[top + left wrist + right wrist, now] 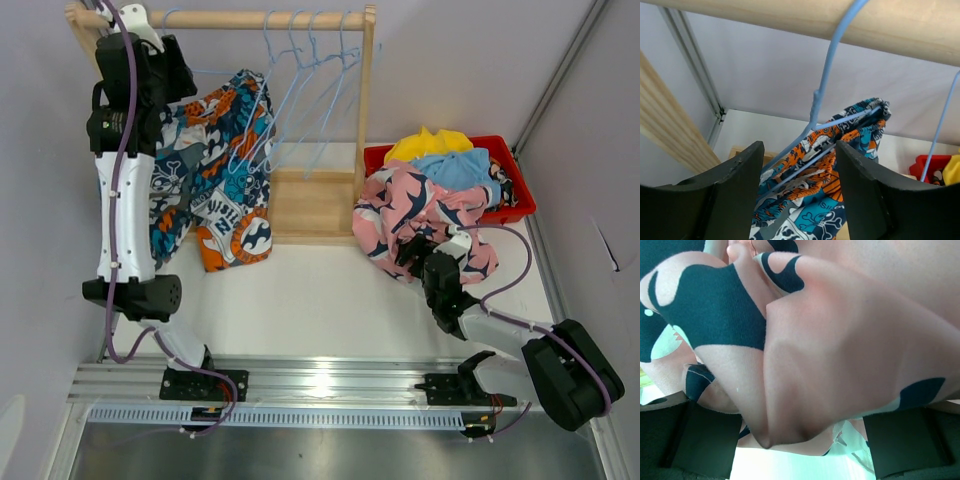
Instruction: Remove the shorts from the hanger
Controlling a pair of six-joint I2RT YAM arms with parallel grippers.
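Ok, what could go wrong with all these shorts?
The left fingers are open, lined up with both the blue hanger wire and the patchwork shorts. Closing might pinch the wire and tug the hanger off the wooden rail. Also, the pink shorts droop over the red bin edge at the open right fingers and could get dragged onto the table.

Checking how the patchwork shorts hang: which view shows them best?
Top external: nearly all of the patchwork shorts shows, hanging at the rack. Left wrist shows only part of them on a blue hanger; right wrist, nothing.
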